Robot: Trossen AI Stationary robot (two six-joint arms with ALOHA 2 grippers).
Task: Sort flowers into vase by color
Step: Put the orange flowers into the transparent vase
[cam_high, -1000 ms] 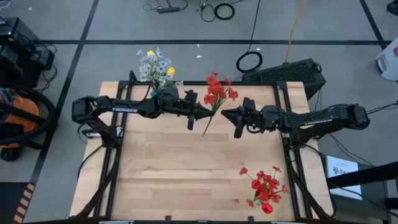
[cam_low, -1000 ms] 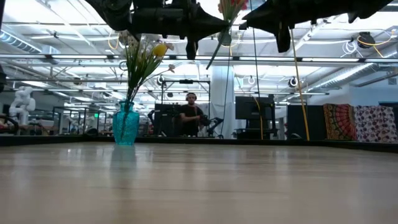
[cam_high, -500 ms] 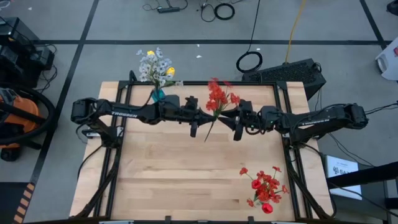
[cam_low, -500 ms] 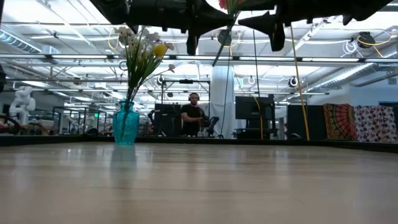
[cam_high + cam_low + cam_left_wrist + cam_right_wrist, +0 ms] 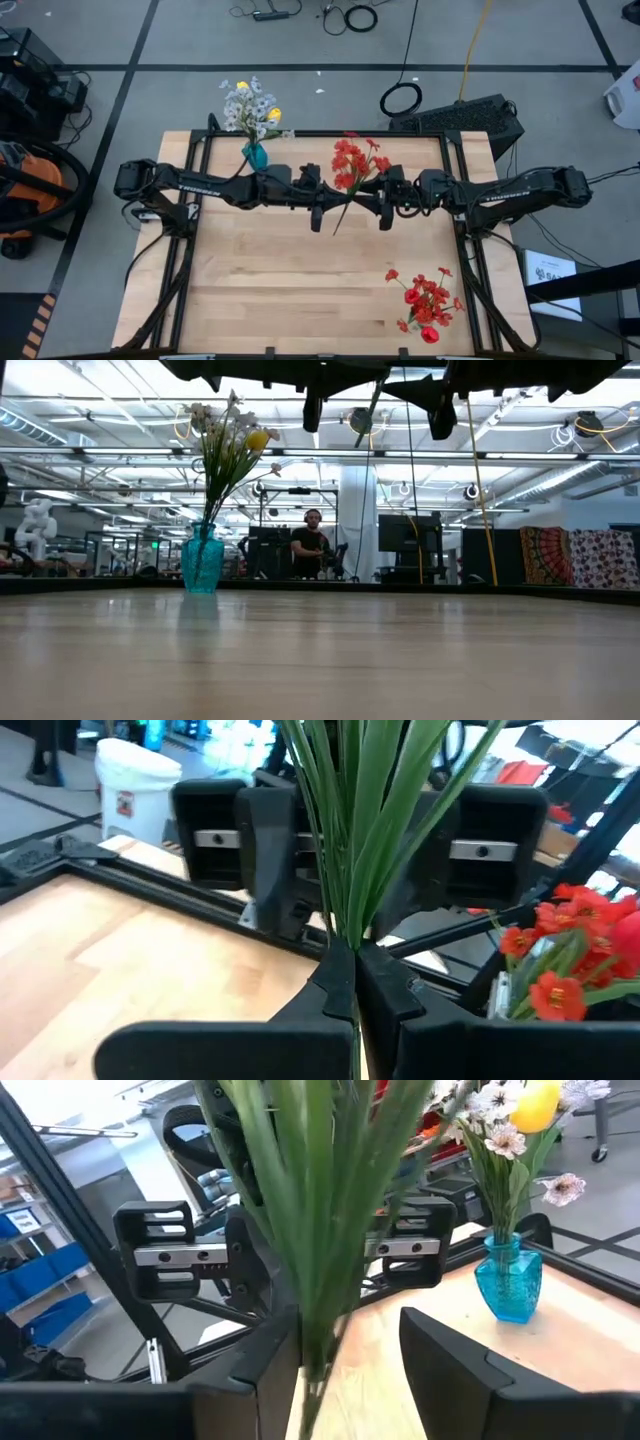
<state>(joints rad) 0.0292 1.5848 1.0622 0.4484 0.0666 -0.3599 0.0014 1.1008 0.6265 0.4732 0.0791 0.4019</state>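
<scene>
High view: the left gripper (image 5: 322, 200) and the right gripper (image 5: 380, 199) meet above the far middle of the pale wooden table (image 5: 300, 290), a spray of red clustered flowers on thin green stems (image 5: 352, 165) caught between them. Left wrist view shows the left gripper's fingers pinched shut on the bundle of stems, which rise straight up out of the grip. Right wrist view shows the right gripper's fingers (image 5: 455, 1360) standing apart, with the stems lying in the gap close against one finger and clear of the other.

So the left arm appears to carry the spray alone. Its long axis runs from the stem ends, pointing toward the near edge of the table, up to the red heads on the far side.

The small teal-blue translucent vase (image 5: 254, 155) stands at the far left of the table, beside the left arm's forearm, already holding white blossoms and yellow tulips (image 5: 250, 105). It lies to the left of the held spray and slightly farther back, so the left arm is the nearer one.

A second bunch of red flowers (image 5: 425, 303) lies at the near right corner, well apart from both grippers.
</scene>
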